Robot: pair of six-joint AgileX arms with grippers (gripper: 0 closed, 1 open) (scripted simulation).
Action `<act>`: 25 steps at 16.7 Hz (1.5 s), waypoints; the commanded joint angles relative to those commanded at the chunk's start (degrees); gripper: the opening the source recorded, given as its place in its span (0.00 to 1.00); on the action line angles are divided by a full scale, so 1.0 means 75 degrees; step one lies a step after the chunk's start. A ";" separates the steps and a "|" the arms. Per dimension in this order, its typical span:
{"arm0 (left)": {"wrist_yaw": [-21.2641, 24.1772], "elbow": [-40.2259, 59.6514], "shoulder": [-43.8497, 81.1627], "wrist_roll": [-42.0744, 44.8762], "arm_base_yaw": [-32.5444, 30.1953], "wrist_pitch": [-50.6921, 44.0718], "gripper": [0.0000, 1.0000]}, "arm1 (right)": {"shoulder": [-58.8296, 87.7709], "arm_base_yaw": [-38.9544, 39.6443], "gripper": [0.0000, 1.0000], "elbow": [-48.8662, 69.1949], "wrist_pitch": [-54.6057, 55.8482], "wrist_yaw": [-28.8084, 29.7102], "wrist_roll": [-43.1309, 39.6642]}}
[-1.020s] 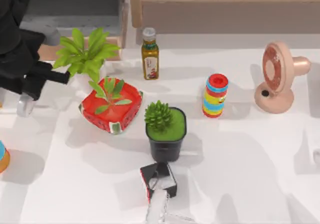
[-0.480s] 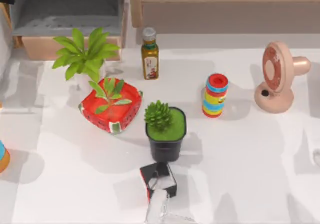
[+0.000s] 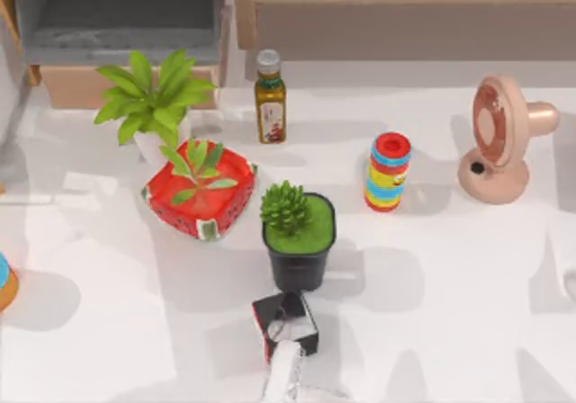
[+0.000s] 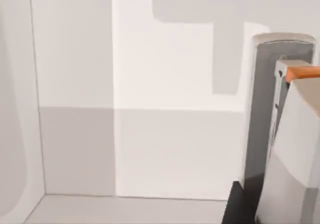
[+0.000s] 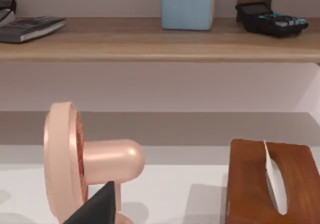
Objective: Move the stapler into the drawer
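so the stapler is at my left gripper, out of the top view. It's over by the open drawer at 11 o'clock. Left tool and right tool: honestly can't tell if either is spread or pressed together.

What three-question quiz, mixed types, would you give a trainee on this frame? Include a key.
1. True or false: the stapler lies inside the drawer.
2. Which thing is nearest the stapler? A) fan B) left gripper C) oil bottle
3. Fill in: seen from the top view, the drawer stands ____ (open/shut).
Key: 1 false; 2 B; 3 open.
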 joint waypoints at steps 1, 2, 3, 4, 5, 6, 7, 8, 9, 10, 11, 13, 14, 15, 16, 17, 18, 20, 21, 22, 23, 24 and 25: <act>0.0004 0.0297 0.0366 0.0029 0.0099 -0.0102 0.00 | 0.0000 0.0000 1.00 0.0000 0.0000 0.0000 0.0000; 0.0007 0.0550 0.0708 0.0060 0.0159 -0.0195 0.00 | 0.0000 0.0000 1.00 0.0000 0.0000 0.0000 0.0000; 0.0006 0.0762 0.1016 0.0092 0.0187 -0.0284 0.00 | 0.0000 0.0000 1.00 0.0000 0.0000 0.0000 0.0000; 0.0000 0.0930 0.1280 0.0123 0.0191 -0.0370 0.00 | 0.0000 0.0000 1.00 0.0000 0.0000 0.0000 0.0000; -0.0010 0.1056 0.1491 0.0150 0.0178 -0.0452 0.00 | 0.0000 0.0000 1.00 0.0000 0.0000 0.0000 0.0000; -0.0020 0.1135 0.1636 0.0172 0.0157 -0.0521 0.00 | 0.0000 0.0000 1.00 0.0000 0.0000 0.0000 0.0000; -0.0027 0.1173 0.1709 0.0183 0.0140 -0.0561 0.00 | 0.0000 0.0000 1.00 0.0000 0.0000 0.0000 0.0000; -0.0027 0.1177 0.1718 0.0185 0.0138 -0.0565 0.00 | 0.0000 0.0000 1.00 0.0000 0.0000 0.0000 0.0000; -0.0027 0.1177 0.1718 0.0185 0.0138 -0.0565 0.00 | 0.0000 0.0000 1.00 0.0000 0.0000 0.0000 0.0000; -0.0027 0.1177 0.1718 0.0185 0.0138 -0.0565 0.00 | 0.0000 0.0000 1.00 0.0000 0.0000 0.0000 0.0000; -0.0027 0.1177 0.1718 0.0185 0.0138 -0.0565 0.00 | 0.0000 0.0000 1.00 0.0000 0.0000 0.0000 0.0000; -0.0031 0.1136 0.1725 0.0198 0.0151 -0.0533 0.00 | 0.0000 0.0000 1.00 0.0000 0.0000 0.0000 0.0000; -0.0024 0.1054 0.1689 0.0202 0.0152 -0.0476 0.00 | 0.0000 0.0000 1.00 0.0000 0.0000 0.0000 0.0000; -0.0025 0.0933 0.1648 0.0199 0.0153 -0.0391 0.00 | 0.0000 0.0000 1.00 0.0000 0.0000 0.0000 0.0000; -0.0041 0.0785 0.1616 0.0195 0.0149 -0.0295 0.00 | 0.0000 0.0000 1.00 0.0000 0.0000 0.0000 0.0000; -0.0057 0.0631 0.1573 0.0192 0.0142 -0.0197 0.00 | 0.0000 0.0000 1.00 0.0000 0.0000 0.0000 0.0000; -0.0057 0.0491 0.1516 0.0190 0.0139 -0.0104 0.00 | 0.0000 0.0000 1.00 0.0000 0.0000 0.0000 0.0000; -0.0032 0.0320 0.1439 0.0187 0.0142 0.0013 0.00 | 0.0000 0.0000 1.00 0.0000 0.0000 0.0000 0.0000; -0.0031 0.0317 0.1438 0.0187 0.0142 0.0016 0.00 | 0.0000 0.0000 1.00 0.0000 0.0000 0.0000 0.0000; -0.0031 0.0317 0.1438 0.0187 0.0142 0.0016 0.00 | 0.0000 0.0000 1.00 0.0000 0.0000 0.0000 0.0000; -0.0031 0.0317 0.1438 0.0187 0.0142 0.0016 0.00 | 0.0000 0.0000 1.00 0.0000 0.0000 0.0000 0.0000; -0.0031 0.0317 0.1438 0.0187 0.0142 0.0016 0.08 | 0.0000 0.0000 1.00 0.0000 0.0000 0.0000 0.0000; -0.0031 0.0317 0.1438 0.0187 0.0142 0.0016 0.15 | 0.0000 0.0000 1.00 0.0000 0.0000 0.0000 0.0000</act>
